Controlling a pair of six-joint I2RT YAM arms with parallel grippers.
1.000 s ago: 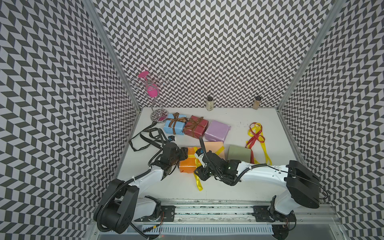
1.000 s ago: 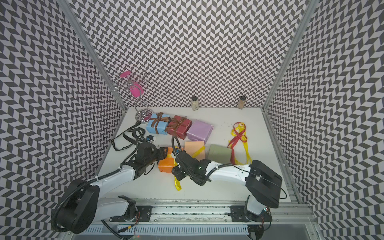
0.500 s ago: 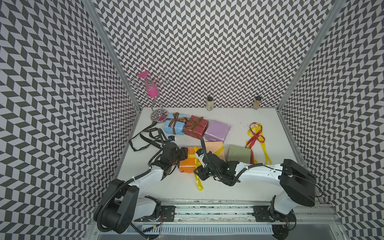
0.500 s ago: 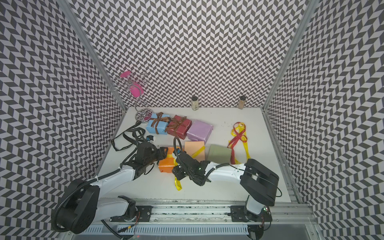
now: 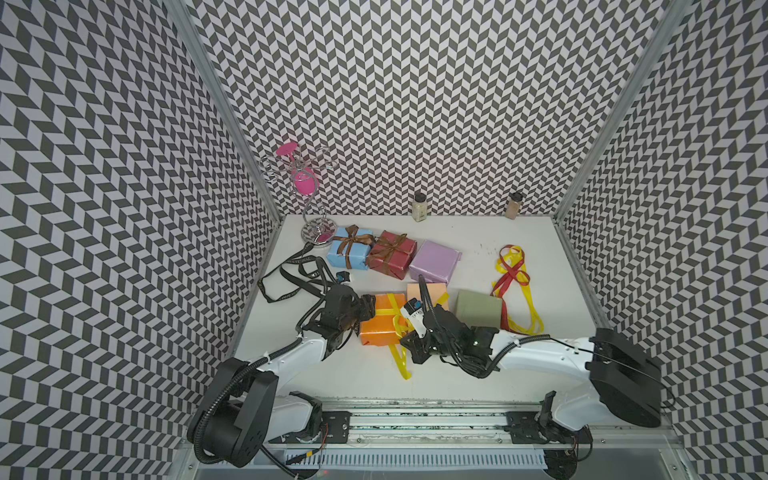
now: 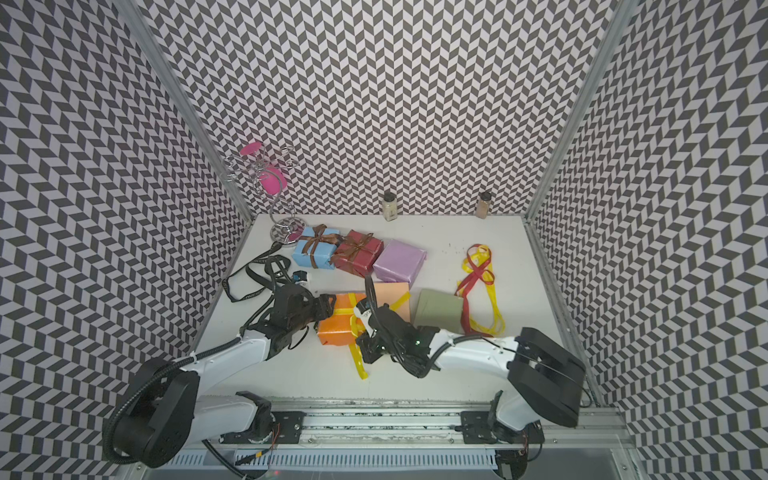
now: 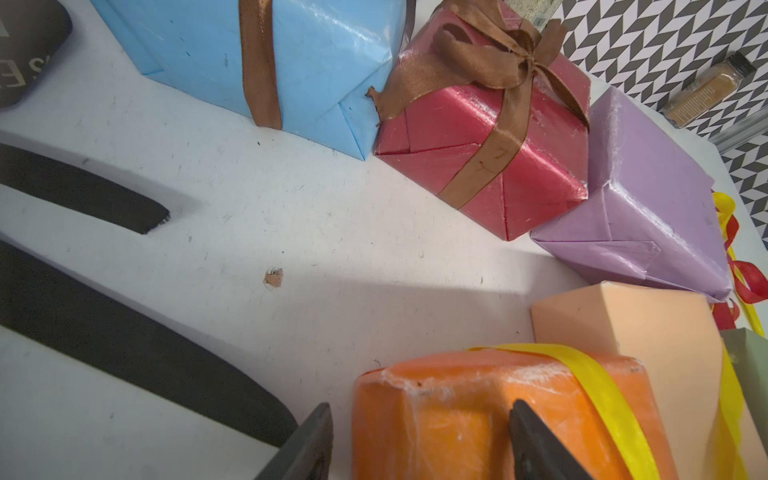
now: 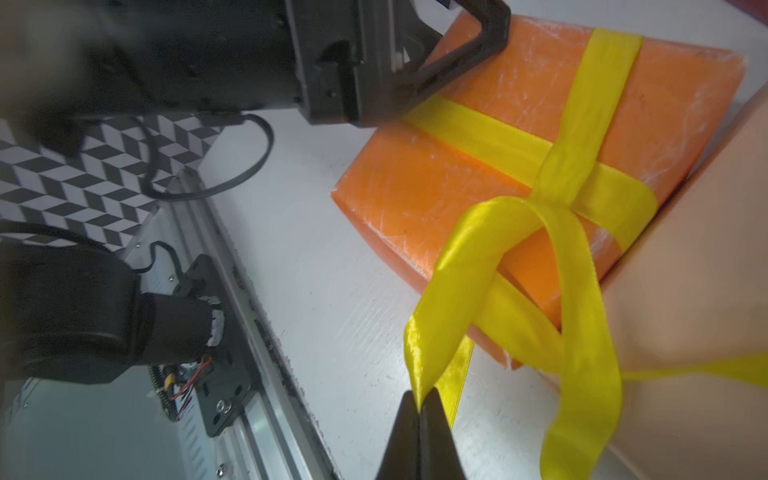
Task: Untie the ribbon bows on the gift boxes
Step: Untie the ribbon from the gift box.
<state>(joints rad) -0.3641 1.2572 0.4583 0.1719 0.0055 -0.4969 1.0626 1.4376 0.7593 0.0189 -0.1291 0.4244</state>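
Right wrist view: right claw [image 8: 419, 405] is pinched tight on a strand of the yellow ribbon [image 8: 498, 232], whose knot sits just ahead of it on the orange box [image 8: 457, 104]. Its arm [image 5: 540, 357] lies low, stretched along the table [image 5: 478, 266] front. Left claw [image 7: 419, 403] stands wide, straddling the box's far end, one finger [image 8: 496, 29] on its top.

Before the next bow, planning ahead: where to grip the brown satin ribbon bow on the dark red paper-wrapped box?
Likely the brown bow's frayed tail, draped over the dark red box edge toward the light blue box; from above; neighbours crowd it.
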